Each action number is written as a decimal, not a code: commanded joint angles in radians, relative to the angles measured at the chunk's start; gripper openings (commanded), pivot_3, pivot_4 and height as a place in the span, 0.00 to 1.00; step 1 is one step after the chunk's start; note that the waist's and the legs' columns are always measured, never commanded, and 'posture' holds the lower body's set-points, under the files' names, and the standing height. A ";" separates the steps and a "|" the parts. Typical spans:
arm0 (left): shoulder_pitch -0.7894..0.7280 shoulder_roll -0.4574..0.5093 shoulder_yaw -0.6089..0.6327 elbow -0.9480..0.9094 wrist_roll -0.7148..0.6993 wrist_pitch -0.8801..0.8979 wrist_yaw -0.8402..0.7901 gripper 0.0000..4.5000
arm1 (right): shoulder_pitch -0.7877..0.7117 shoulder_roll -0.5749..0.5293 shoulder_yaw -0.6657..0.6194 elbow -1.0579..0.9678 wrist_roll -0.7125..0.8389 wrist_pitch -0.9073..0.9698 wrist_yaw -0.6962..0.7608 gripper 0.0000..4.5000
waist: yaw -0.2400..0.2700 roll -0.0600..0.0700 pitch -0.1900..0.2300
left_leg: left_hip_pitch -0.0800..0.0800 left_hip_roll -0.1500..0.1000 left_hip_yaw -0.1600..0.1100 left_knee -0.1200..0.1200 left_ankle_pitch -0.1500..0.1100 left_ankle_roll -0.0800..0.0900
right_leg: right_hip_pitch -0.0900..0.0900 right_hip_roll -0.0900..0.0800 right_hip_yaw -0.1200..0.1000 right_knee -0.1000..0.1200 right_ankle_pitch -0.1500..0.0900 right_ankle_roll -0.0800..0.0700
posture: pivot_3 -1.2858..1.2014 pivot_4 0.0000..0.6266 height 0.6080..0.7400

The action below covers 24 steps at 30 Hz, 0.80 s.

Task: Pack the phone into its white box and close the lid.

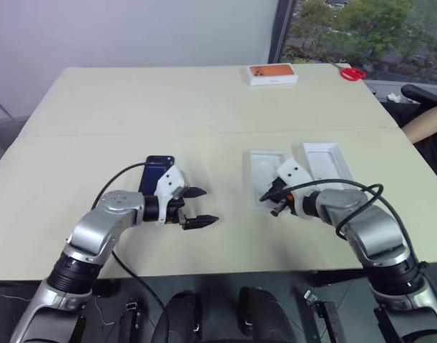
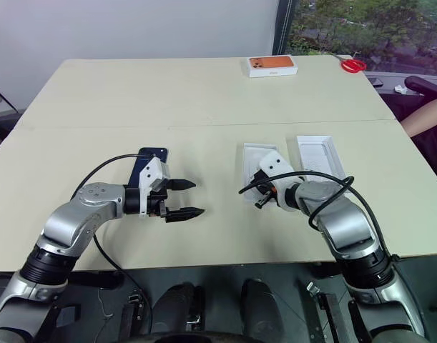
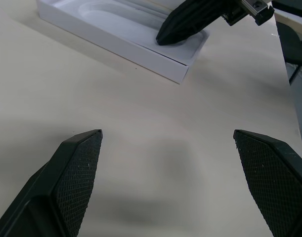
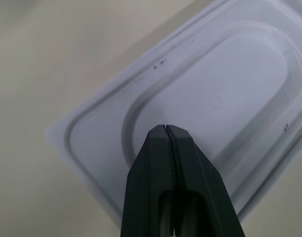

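Right now the packing hasn't begun: the phone (image 2: 151, 163) lies on the table (image 1: 204, 107) behind the left gripper (image 1: 198, 207), whose jaws gape wide and empty. The right gripper (image 4: 166, 129) is pinched shut on nothing, tip over the white insert (image 4: 225, 94) in the white box (image 1: 267, 177). The lid (image 1: 327, 161) lies just beside it. Next, I reckon, the insert must be cleared before the phone is fetched.

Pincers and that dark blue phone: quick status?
Left pincer open, empty. Right pincer shut over white oval-recessed insert. Slim dark navy-blue phone unpacked behind left pincer.

Office: table (image 1: 204, 107), window (image 1: 361, 28)
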 commanded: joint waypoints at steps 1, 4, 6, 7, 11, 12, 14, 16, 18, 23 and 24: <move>-0.021 0.002 0.017 -0.018 -0.008 -0.004 -0.004 1.00 | -0.008 -0.027 0.009 -0.002 -0.027 -0.033 -0.031 0.01 | 0.001 0.000 0.000 | 0.000 0.000 0.000 0.000 0.000 0.000 | 0.000 0.000 0.000 0.000 0.000 0.000 | 0.52 0.24 1.00; -0.016 0.002 0.015 -0.019 -0.004 -0.007 -0.001 1.00 | -0.019 -0.042 0.038 0.044 -0.069 -0.078 -0.064 0.01 | 0.000 0.000 0.000 | 0.000 0.000 0.000 0.000 0.000 0.000 | 0.000 0.000 0.000 0.000 0.000 0.000 | 0.52 0.24 1.00; -0.022 -0.001 0.018 -0.016 -0.009 -0.001 0.000 1.00 | -0.029 -0.039 0.051 0.067 -0.083 -0.100 -0.077 0.01 | 0.000 0.000 0.000 | 0.000 0.000 0.000 0.000 0.000 0.000 | 0.000 0.000 0.000 0.000 0.000 0.000 | 0.52 0.24 1.00; -0.025 -0.002 0.019 -0.015 -0.010 0.001 0.000 1.00 | -0.032 -0.036 0.055 0.074 -0.084 -0.106 -0.078 0.01 | 0.000 0.000 0.000 | 0.000 0.000 0.000 0.000 0.000 0.000 | 0.000 0.000 0.000 0.000 0.000 0.000 | 0.52 0.24 1.00; -0.022 -0.004 0.016 -0.022 -0.010 0.002 0.003 1.00 | -0.035 -0.021 0.061 0.079 -0.086 -0.131 -0.088 0.01 | 0.001 0.000 0.000 | 0.000 0.000 0.000 0.000 0.000 0.000 | 0.000 0.000 0.000 0.000 0.000 0.000 | 0.52 0.24 1.00; -0.023 -0.005 0.015 -0.025 -0.009 0.003 0.004 1.00 | -0.035 -0.018 0.061 0.078 -0.086 -0.137 -0.089 0.01 | 0.001 0.000 0.000 | 0.000 0.000 0.000 0.000 0.000 0.000 | 0.000 0.000 0.000 0.000 0.000 0.000 | 0.52 0.24 1.00; -0.021 -0.006 0.016 -0.027 -0.009 0.004 0.009 1.00 | -0.031 -0.017 0.043 0.054 -0.073 -0.137 -0.084 0.01 | 0.000 0.000 0.000 | 0.000 0.000 0.000 0.000 0.000 0.000 | 0.000 0.000 0.000 0.000 0.000 0.000 | 0.52 0.24 1.00; -0.021 -0.005 0.018 -0.029 -0.011 0.007 0.010 1.00 | -0.031 -0.021 0.018 0.020 -0.049 -0.121 -0.069 0.01 | 0.000 0.000 0.000 | 0.000 0.000 0.000 0.000 0.000 0.000 | 0.000 0.000 0.000 0.000 0.000 0.000 | 0.52 0.24 1.00; -0.018 0.000 0.022 -0.034 -0.014 0.009 0.009 1.00 | -0.029 -0.034 0.002 -0.019 -0.026 -0.102 -0.050 0.01 | 0.001 0.000 0.000 | 0.000 0.000 0.000 0.000 0.000 0.000 | 0.000 0.000 0.000 0.000 0.000 0.000 | 0.52 0.24 1.00; -0.020 0.013 0.032 -0.032 -0.019 0.023 0.001 1.00 | -0.005 -0.088 -0.014 -0.127 0.033 -0.061 0.010 0.01 | 0.002 0.000 0.000 | 0.000 0.000 0.000 0.000 0.000 0.000 | 0.000 0.000 0.000 0.000 0.000 0.000 | 0.52 0.24 1.00; -0.020 0.013 0.034 -0.034 -0.022 0.026 0.000 1.00 | -0.001 -0.094 -0.016 -0.138 0.042 -0.057 0.015 0.01 | 0.002 0.000 0.000 | 0.000 0.000 0.000 0.000 0.000 0.000 | 0.000 0.000 0.000 0.000 0.000 0.000 | 0.52 0.24 1.00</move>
